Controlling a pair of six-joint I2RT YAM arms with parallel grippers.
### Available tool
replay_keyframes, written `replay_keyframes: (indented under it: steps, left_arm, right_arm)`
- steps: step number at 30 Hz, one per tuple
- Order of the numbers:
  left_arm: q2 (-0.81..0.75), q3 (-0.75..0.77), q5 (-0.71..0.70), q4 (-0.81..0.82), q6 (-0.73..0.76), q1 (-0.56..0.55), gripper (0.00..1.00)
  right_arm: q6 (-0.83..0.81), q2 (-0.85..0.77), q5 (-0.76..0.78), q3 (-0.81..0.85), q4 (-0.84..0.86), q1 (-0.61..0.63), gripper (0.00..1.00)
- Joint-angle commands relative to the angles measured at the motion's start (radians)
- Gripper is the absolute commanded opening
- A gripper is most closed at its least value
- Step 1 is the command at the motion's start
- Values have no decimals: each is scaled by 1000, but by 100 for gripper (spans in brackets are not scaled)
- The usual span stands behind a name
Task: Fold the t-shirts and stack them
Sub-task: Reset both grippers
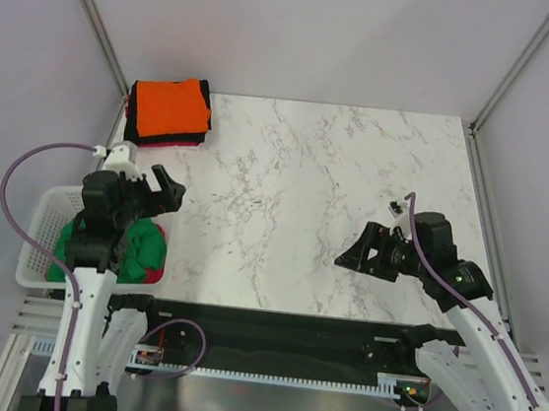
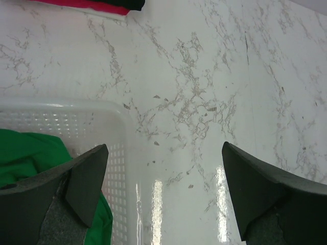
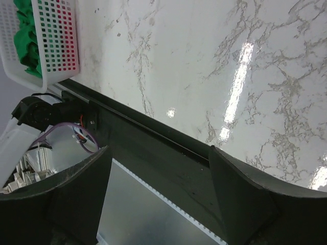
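Step in hand, as judged: fetch the next shirt from the basket (image 1: 41,231).

1. The left end effector (image 2: 163,148) hangs wide apart and empty above the basket's rim, beside the green t-shirt (image 1: 140,250).
2. Move it over the green heap, descend, and pinch a top fold only.
3. Lift clear of the wall and lay the shirt on the bare desk (image 1: 316,190).
4. The right end effector (image 3: 158,150), spread and empty, hovers over the desk's right side. Keep it ready to flatten.

Count:
- Four folded shirts are piled at the desk's far left corner: orange t-shirt (image 1: 170,104) on black t-shirt (image 1: 163,136) on pink-red t-shirt (image 1: 174,144) on white t-shirt.
- One green shirt lies in the basket, with red fabric (image 1: 155,274) beside it.
- There is one basket.
- There are two end effectors.
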Motion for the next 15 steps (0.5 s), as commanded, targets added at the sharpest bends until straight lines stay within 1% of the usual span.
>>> replay_keyframes:
  steps: [1,3,5,10,14,15]
  left_arm:
    - [-107,-68,-34,26,18,3,100]
    - [-150,-120,-39,14,0,1,100]
    - [-190,-119,-39,17,-26,1,100]
    - [-198,-129,-82,11,-26,1,100]
    - [-210,-133,-128,6,-31,-7,100]
    - [-209,-133,-148,1,-34,-11,100]
  right_arm:
    - [74,-43,-17,-14,10,5,85]
    - [108,-72,-16,-42,11,5,84]
    - [150,-97,-13,-74,19,5,85]
    - [267,-183,13,-154,82,7,85]
    - [353,-217,23,-232,137,7,85]
    - [370,-226,15,-241,179,5,85]
